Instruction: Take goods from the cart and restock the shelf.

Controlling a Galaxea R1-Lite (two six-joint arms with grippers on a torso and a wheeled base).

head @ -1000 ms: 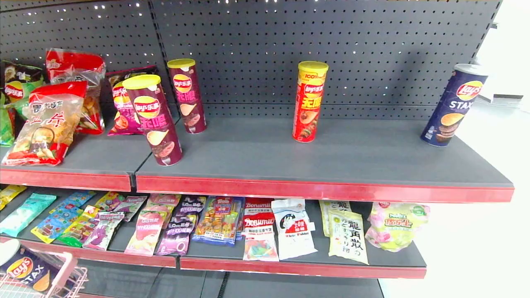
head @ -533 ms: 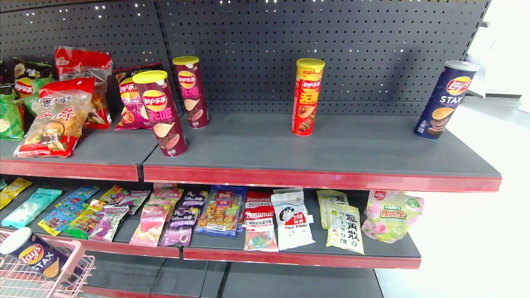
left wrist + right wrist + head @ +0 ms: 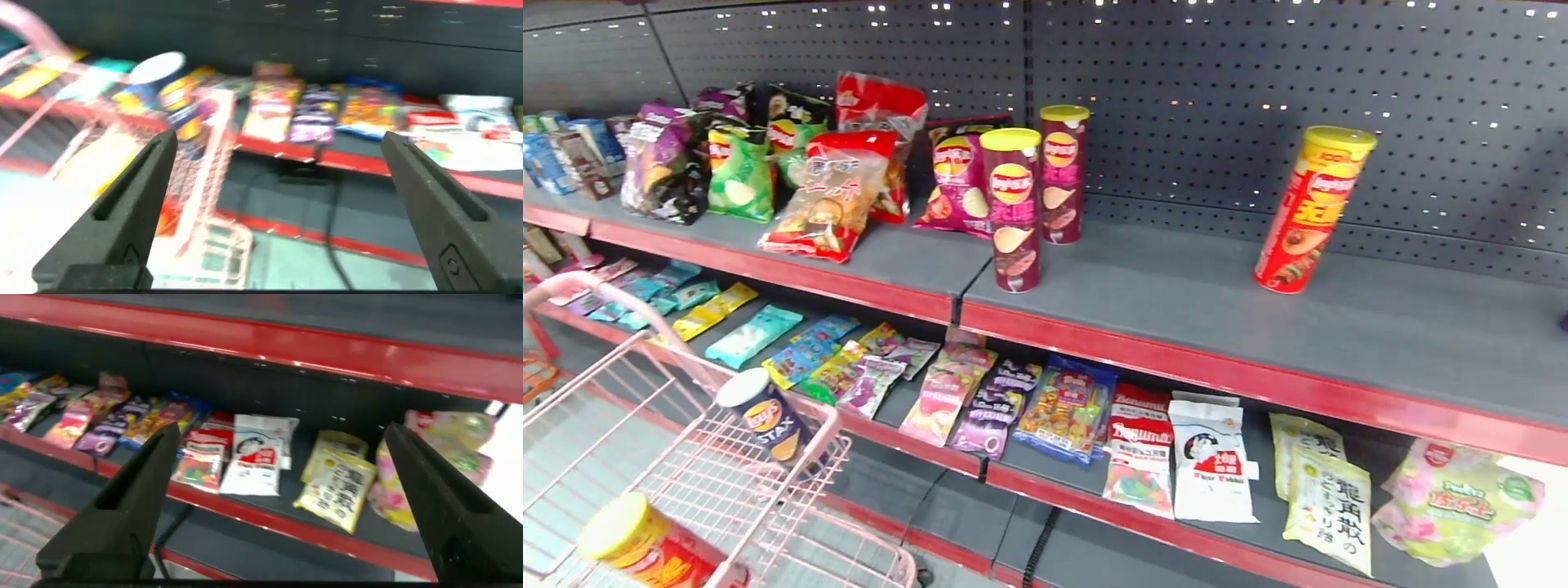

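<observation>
Head view: the dark blue cylindrical crisp can (image 3: 768, 420) leans lid-up in the pink wire cart (image 3: 827, 420), lower left of frame, so the left arm looks nearer.

Left wrist view: left claw (image 3: 278, 139) spread wide, empty, can ahead.

Right wrist view: right claw (image 3: 283, 429) released too, facing the red-edged lower shelf (image 3: 245, 510).

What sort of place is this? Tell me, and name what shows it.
Most likely a shop aisle, or a mock-up of one: a red-edged shelf backed by pegboard, chip cans and snack bags standing on it, and a pink wire cart holding a blue can.
</observation>
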